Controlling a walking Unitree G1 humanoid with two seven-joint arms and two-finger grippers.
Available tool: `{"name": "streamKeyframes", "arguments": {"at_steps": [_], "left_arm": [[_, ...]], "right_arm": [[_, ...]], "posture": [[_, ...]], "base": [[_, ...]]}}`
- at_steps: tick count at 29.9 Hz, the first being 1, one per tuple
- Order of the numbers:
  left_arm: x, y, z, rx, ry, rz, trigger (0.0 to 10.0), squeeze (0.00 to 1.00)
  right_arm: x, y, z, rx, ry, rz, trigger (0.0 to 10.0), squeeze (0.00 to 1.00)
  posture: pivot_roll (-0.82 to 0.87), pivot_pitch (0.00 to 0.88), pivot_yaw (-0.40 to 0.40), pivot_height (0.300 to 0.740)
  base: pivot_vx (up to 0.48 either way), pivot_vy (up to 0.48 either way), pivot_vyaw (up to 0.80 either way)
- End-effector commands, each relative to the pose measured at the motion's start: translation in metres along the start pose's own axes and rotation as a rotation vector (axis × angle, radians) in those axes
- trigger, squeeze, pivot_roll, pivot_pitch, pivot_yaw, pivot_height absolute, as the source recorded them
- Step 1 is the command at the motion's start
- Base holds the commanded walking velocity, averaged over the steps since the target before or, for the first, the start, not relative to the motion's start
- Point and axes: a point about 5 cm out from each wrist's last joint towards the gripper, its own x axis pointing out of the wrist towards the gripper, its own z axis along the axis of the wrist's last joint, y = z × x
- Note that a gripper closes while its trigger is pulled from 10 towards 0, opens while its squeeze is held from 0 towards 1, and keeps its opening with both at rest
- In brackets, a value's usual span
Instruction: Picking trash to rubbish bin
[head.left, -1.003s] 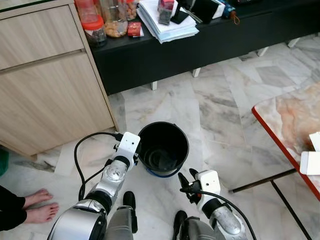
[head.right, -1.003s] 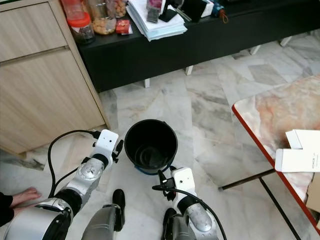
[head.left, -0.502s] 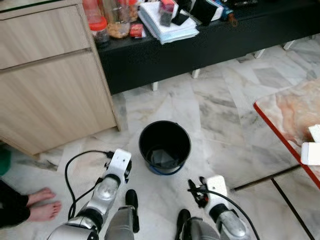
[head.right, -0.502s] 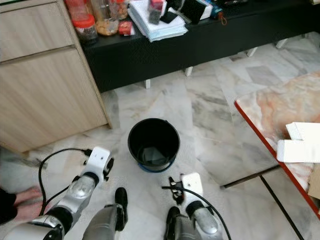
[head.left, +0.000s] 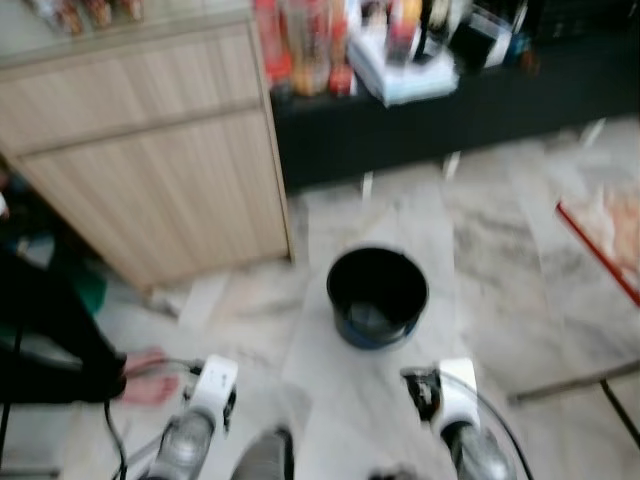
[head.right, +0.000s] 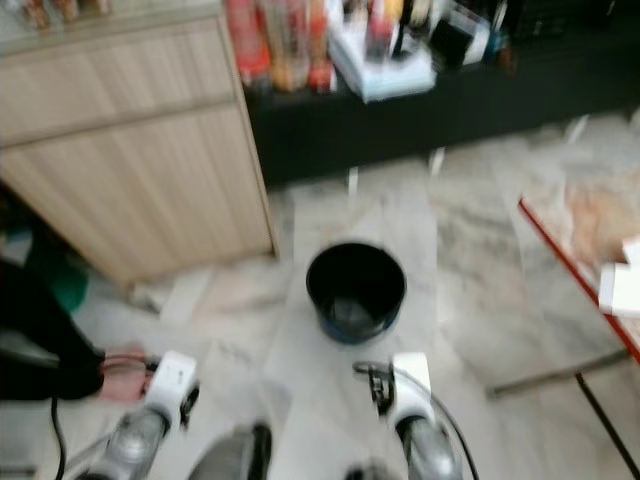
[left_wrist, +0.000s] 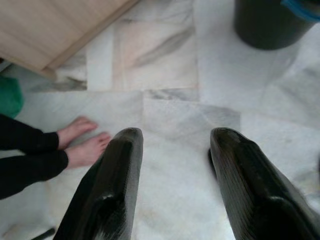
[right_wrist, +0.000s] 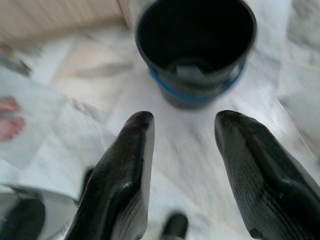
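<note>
A black rubbish bin stands on the marble floor in front of a dark worktop crowded with jars and papers, with a wooden cabinet off to the bin's left. The head views are blurred, which suggests the robot is on the move. The right gripper hangs low just short of the bin, its jaws spread wide and holding nothing, aimed at the bin's open mouth, where something pale lies at the bottom, too smeared to identify. The left gripper is well to the bin's left, jaws likewise apart and empty, pointing down at bare floor. A person's bare feet rest on the tiles farther left of the bin, near the cabinet's corner. To the bin's right, a red-edged table carries a white box. With both grippers empty, the robot looks to be between pickups, free to seek the next piece of trash.
</note>
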Motion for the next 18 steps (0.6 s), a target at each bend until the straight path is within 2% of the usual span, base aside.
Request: {"name": "streamKeyframes", "arguments": {"at_steps": [1, 10, 14, 18], "left_arm": [[-0.002, 0.003, -0.006, 0.016, 0.037, 0.0, 10.0, 0.0], [0.003, 0.007, 0.001, -0.003, 0.048, 0.019, 10.0, 0.0], [0.002, 0.007, -0.004, 0.007, 0.078, 0.016, 10.0, 0.0], [0.002, 0.009, -0.004, 0.011, 0.085, 0.015, 10.0, 0.0]], "right_arm": [[-0.004, -0.005, -0.011, 0.038, 0.043, -0.037, 10.0, 0.0], [-0.004, -0.018, -0.016, 0.1, 0.087, -0.122, 10.0, 0.0], [-0.003, -0.02, -0.017, 0.102, 0.115, -0.143, 10.0, 0.0], [-0.002, -0.029, -0.013, 0.135, 0.111, -0.19, 10.0, 0.0]], "posture": [[0.1, 0.18, -0.025, 0.74], [0.1, 0.139, -0.024, 0.74], [0.1, 0.115, -0.018, 0.74], [0.11, 0.096, -0.016, 0.74]], "base": [[0.0, 0.0, 0.0], [0.0, 0.0, 0.0], [0.0, 0.0, 0.0], [0.0, 0.0, 0.0]]}}
